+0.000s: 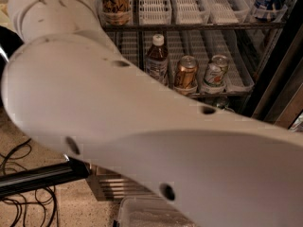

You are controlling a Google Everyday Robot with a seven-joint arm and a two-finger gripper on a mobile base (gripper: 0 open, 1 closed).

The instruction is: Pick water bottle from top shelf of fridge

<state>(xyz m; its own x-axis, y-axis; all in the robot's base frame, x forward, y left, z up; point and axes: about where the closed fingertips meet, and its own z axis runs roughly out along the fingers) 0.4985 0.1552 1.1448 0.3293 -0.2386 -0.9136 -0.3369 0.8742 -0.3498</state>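
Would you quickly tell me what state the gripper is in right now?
Gripper: fully open; it is out of view past the top left edge, beyond the white arm that fills most of the view.

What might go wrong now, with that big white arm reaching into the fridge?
The white robot arm fills the view. Its gripper is out of sight past the top-left edge, and the water bottle is hidden too, so a bad grasp would go unseen. The wrist sits beside the tall brown-and-gold can on the top wire shelf and might knock it.
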